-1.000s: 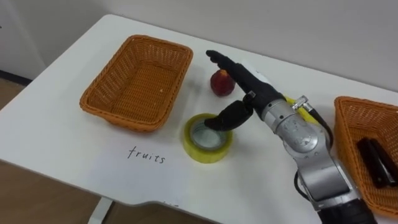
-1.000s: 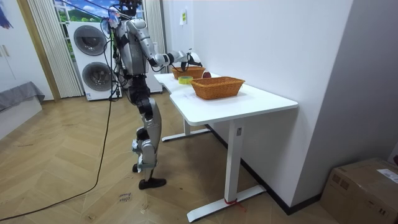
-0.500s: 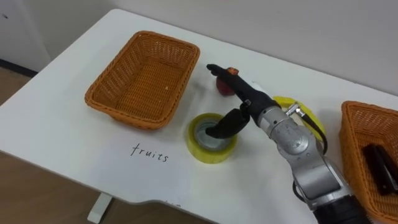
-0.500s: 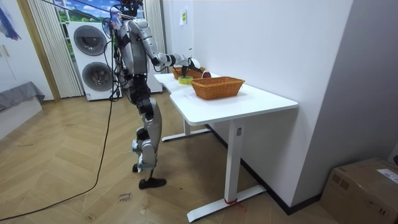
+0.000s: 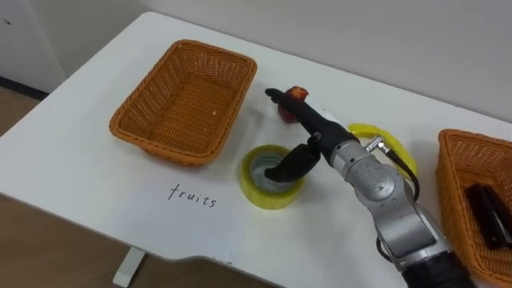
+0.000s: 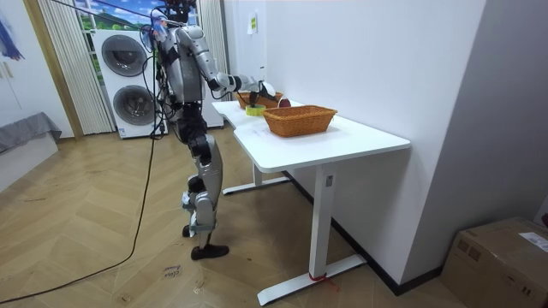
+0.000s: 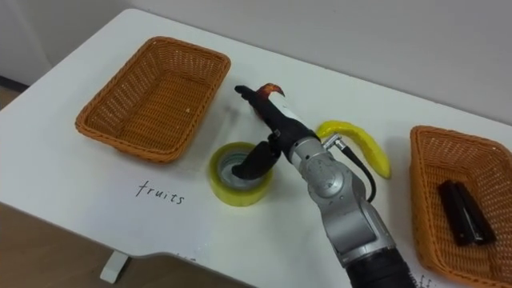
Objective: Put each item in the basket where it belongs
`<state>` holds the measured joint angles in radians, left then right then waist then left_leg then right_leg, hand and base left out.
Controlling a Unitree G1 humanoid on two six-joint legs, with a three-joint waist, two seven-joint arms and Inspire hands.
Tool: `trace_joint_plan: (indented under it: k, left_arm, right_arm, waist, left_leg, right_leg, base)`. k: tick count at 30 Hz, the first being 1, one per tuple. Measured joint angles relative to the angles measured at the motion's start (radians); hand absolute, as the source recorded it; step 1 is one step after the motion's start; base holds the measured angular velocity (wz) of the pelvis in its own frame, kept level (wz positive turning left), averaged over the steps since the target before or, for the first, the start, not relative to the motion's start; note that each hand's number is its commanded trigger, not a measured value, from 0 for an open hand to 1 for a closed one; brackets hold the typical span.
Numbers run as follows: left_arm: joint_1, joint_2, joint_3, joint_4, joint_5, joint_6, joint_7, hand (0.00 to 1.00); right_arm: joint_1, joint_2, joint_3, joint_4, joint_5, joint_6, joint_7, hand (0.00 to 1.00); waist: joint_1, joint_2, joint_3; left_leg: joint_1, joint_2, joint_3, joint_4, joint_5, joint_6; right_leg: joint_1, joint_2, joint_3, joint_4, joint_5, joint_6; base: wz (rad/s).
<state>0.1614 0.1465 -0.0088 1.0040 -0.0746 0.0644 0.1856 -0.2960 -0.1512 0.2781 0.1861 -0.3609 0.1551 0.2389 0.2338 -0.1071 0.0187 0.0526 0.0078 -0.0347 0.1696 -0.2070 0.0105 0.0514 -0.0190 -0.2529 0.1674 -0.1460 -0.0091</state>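
While the yellow roll of tape [image 5: 268,197] lies flat on the white counter [image 5: 80,176], just beside the orange wicker basket [image 5: 178,154], the robot's right hand [image 5: 310,122] hangs over it. Its thumb points down into the roll's hollow and its fingers reach out straight, held together, over a small red fruit [image 5: 285,114]. A yellow banana [image 5: 394,149] lies behind the forearm. Well to the right, a second wicker basket [image 5: 448,200] holds black oblong things [image 5: 488,210].
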Motion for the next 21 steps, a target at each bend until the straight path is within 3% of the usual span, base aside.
trace_joint_plan:
  k: [10, 21]
  left_arm:
    - [0.001, -0.001, -0.004, -0.001, 0.000, 0.012, -0.004, 0.00]
    - [-0.001, 0.011, 0.005, -0.005, -0.002, 0.017, -0.034, 0.00]
  right_arm:
    - [0.000, -0.001, 0.025, -0.002, -0.002, 0.000, 0.036, 0.00]
    - [0.000, -0.006, 0.029, -0.006, -0.003, 0.022, 0.107, 0.00]
  waist:
    - [-0.002, 0.013, -0.0081]
    - [-0.003, -0.001, -0.0166]
  left_leg:
    - [0.002, 0.000, 0.000, 0.005, 0.000, 0.000]
    - [0.008, 0.000, 0.004, 0.002, 0.002, 0.000]
  right_leg:
    - [0.001, -0.001, 0.001, 0.000, 0.000, 0.000]
    - [0.005, -0.002, 0.003, 0.002, 0.000, 0.000]
  base:
    - [0.00]
    - [0.00]
